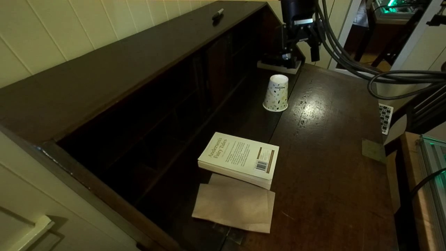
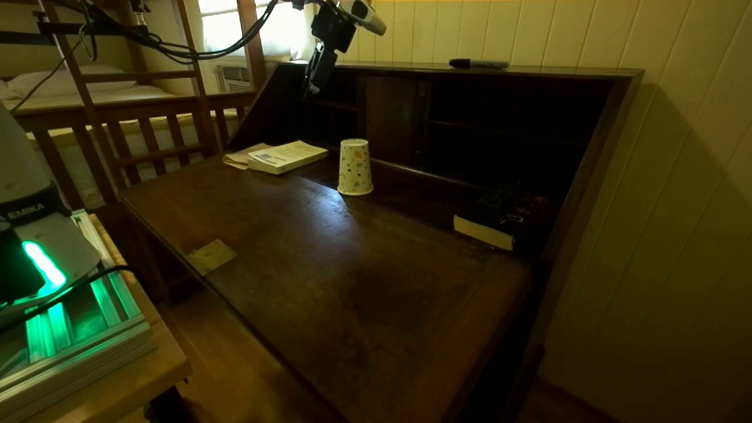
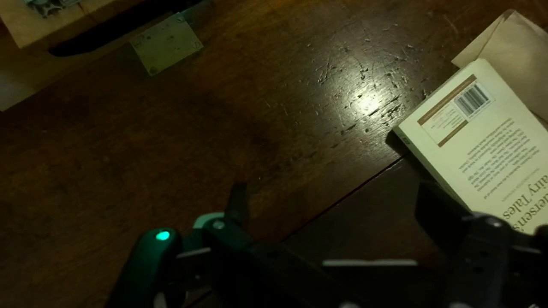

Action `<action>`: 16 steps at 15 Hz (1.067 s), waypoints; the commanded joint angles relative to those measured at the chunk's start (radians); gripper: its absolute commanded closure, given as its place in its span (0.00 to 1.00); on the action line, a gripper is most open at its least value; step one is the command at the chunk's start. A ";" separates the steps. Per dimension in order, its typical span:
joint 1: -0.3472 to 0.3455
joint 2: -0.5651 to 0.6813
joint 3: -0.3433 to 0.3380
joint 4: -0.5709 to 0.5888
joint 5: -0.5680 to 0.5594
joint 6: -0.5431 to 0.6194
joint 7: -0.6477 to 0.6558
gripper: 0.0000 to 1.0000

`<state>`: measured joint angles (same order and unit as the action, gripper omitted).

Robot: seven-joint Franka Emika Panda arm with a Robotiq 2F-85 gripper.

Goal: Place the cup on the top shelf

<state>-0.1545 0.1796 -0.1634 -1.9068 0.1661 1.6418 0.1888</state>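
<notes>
A cream wall (image 2: 529, 32) of vertical boards rises behind the dark-brown counter (image 2: 329, 282) before me, its scuffed surface catching a bright patch of light (image 1: 309, 108). Shadow fills the compartments (image 2: 505, 106) along its back; a brass-colored plate (image 3: 167, 42) lies near its front edge. Across the dim room, in an exterior view, I see a wooden bed frame (image 2: 144, 108) with slatted sides, a ladder (image 2: 138, 76), a pillow (image 2: 53, 87) and a glaring window (image 2: 220, 29) with a white curtain (image 2: 291, 35) above a vented unit (image 2: 234, 73). Brown floor (image 2: 235, 349) shows below the counter.
</notes>
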 commanded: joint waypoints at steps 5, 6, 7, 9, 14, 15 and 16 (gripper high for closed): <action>0.000 0.001 0.002 0.002 0.000 -0.002 0.000 0.00; 0.000 0.008 -0.003 -0.001 -0.009 0.041 0.027 0.00; -0.009 0.023 -0.012 0.008 0.004 0.081 0.040 0.00; -0.023 0.047 -0.026 0.024 0.014 0.150 0.064 0.00; -0.071 0.122 -0.046 0.079 0.049 0.165 0.030 0.00; -0.083 0.137 -0.048 0.099 0.061 0.149 0.021 0.00; -0.094 0.151 -0.048 0.118 0.075 0.136 0.014 0.00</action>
<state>-0.2179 0.2697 -0.2093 -1.8728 0.1832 1.8284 0.2301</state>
